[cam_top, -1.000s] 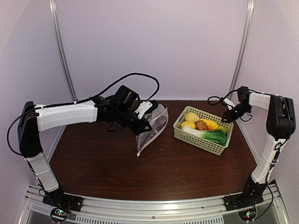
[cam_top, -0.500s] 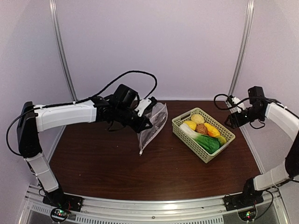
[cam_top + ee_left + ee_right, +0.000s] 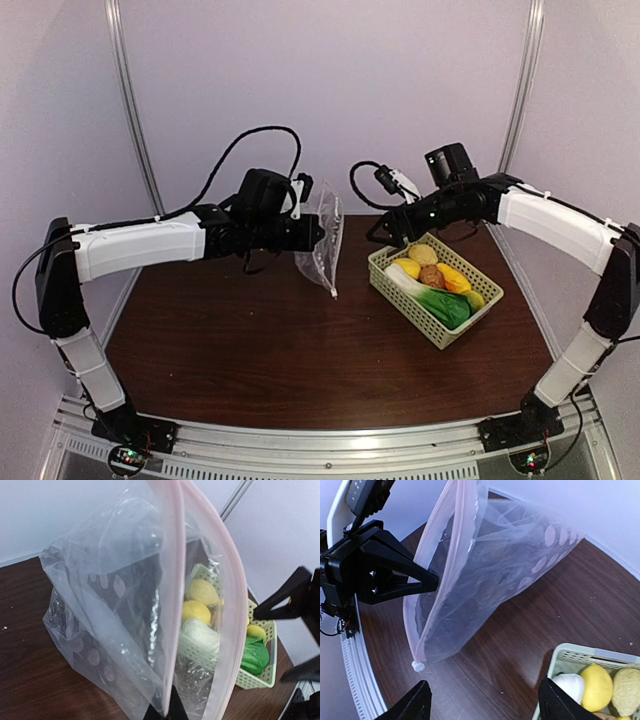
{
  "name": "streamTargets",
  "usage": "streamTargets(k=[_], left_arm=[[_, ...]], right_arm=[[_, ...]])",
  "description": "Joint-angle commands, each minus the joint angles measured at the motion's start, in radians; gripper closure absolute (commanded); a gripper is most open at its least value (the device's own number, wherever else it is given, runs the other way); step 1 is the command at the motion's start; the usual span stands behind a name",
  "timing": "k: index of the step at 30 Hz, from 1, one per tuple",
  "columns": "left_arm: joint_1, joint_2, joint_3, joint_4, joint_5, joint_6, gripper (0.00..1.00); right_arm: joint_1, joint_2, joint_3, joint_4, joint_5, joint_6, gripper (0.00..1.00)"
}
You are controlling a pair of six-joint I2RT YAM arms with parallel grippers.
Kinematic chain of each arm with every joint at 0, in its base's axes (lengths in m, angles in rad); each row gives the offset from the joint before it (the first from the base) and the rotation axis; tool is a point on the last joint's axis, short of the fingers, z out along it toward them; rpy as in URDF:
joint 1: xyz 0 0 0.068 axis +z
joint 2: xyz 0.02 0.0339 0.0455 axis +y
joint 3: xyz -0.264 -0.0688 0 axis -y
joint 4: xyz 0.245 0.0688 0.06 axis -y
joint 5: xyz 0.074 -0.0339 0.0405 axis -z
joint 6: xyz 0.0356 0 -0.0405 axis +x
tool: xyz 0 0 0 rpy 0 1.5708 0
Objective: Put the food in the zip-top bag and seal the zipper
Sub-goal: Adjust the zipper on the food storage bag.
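While the left pincer (image 3: 318,232) is pressed together on one edge of the zip-top bag (image 3: 325,245), it holds the bag up off the bench (image 3: 250,350) at the centre of the top view. The bag's lower corner hangs toward the wood. The zipper (image 3: 172,580) looks parted, its two pink strips standing apart in the left wrist view, and the white slider tab (image 3: 417,666) sits at the low end of the mouth. The bag seems empty; the yellow and pale shapes seen through its plastic lie behind it.

All the food (image 3: 432,278) sits in the green lattice basket (image 3: 408,312) at the right of centre. The right pincer (image 3: 385,232) is spread and carries nothing, between the bag and the basket's far corner. By my reading the task has barely begun: no piece has been picked, every one is yet to go in, and the sealing comes last.
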State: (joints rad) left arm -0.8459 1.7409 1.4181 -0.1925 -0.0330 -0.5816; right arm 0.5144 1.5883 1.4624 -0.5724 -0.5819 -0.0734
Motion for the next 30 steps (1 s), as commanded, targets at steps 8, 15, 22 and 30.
streamTargets(k=[8,15,22,30], left_arm=[[-0.026,0.019,0.074,0.133,-0.109,-0.156,1.00],[-0.033,0.016,0.066,0.128,-0.107,-0.150,1.00],[-0.033,-0.008,0.043,0.113,-0.156,-0.139,1.00],[-0.033,-0.091,-0.042,0.117,-0.346,-0.151,1.00]], right_arm=[[0.109,0.128,0.173,0.150,-0.013,0.242,0.31],[0.125,0.178,0.231,0.138,0.150,0.286,0.65],[0.154,0.224,0.326,0.054,0.288,0.247,1.00],[0.211,0.146,0.296,0.004,0.903,0.272,1.00]])
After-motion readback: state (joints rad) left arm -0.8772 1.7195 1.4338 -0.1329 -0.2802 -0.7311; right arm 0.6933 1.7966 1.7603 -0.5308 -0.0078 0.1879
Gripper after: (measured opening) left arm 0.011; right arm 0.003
